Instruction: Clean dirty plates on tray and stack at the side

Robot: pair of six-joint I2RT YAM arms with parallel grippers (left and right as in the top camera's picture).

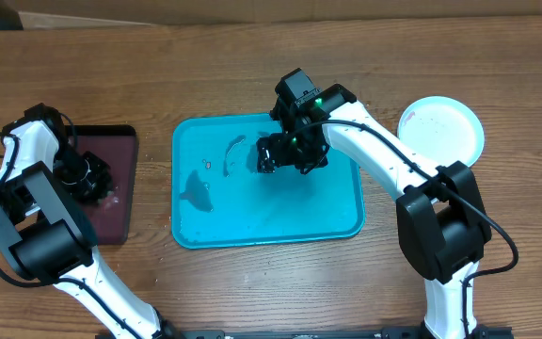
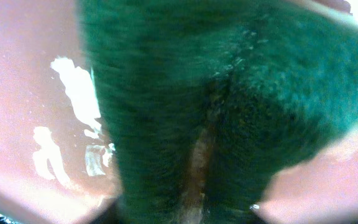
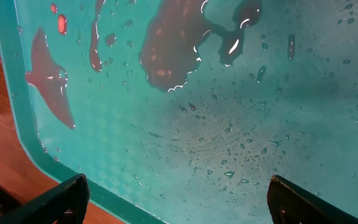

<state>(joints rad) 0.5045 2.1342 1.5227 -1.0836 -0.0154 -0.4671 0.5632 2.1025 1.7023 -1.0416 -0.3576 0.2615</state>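
Note:
The turquoise tray (image 1: 337, 212) lies mid-table, wet, with no plates on it. Pale plates (image 1: 440, 127) rest stacked on the table at the far right, the top one mint-blue. My right gripper (image 1: 280, 155) hovers over the tray's upper middle. In the right wrist view it (image 3: 179, 205) is open above the beaded tray floor (image 3: 260, 93), nothing between its fingers. My left gripper (image 1: 87, 177) is down on the dark maroon tray (image 1: 111, 217). A green sponge (image 2: 197, 93), creased down its middle, fills the left wrist view, and the left gripper (image 2: 185, 211) is shut on it.
Brownish puddles (image 1: 198, 188) sit on the left half of the turquoise tray and appear as puddles (image 3: 173, 43) in the right wrist view. The maroon tray's surface (image 2: 17, 93) is wet with glints. The right arm reaches across the table between the plates and the tray.

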